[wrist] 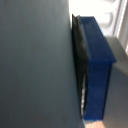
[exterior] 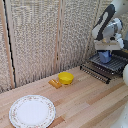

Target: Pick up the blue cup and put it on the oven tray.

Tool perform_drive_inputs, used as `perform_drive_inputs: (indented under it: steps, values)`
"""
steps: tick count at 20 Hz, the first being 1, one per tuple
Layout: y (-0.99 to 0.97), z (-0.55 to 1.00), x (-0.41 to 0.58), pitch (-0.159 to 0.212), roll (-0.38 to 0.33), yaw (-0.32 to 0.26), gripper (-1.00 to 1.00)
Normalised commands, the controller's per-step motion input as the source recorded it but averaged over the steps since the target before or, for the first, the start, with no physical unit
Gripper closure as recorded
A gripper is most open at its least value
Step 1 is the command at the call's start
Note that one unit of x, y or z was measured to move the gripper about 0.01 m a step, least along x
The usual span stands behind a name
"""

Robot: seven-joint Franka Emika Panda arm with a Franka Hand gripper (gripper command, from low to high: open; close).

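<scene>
Wooden table (exterior: 85, 102) stands before woven screen panels (exterior: 35, 35).

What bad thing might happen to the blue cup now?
1. The blue cup sits at the oven tray under the gripper; the tray is made of bars, so the cup may wobble or tip when let go.
2. The wrist view shows a finger pad pressed against the cup, so lifting away might drag it along.

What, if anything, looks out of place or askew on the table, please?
Nothing stands out. The yellow bowl and white plate sit upright on the table, and the blue cup is over the oven tray.
</scene>
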Motion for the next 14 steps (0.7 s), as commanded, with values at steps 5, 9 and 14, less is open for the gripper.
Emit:
perform_drive_inputs:
  steps: [5, 9, 14]
  values:
    - [-0.11, 0.24, 0.000, 0.004, 0.000, -0.012, -1.00]
    - [-0.08, 0.44, -0.001, 0.000, 0.000, -0.004, -1.00]
    - [-0.04, 0.58, 0.000, 0.001, 0.015, 0.000, -1.00]
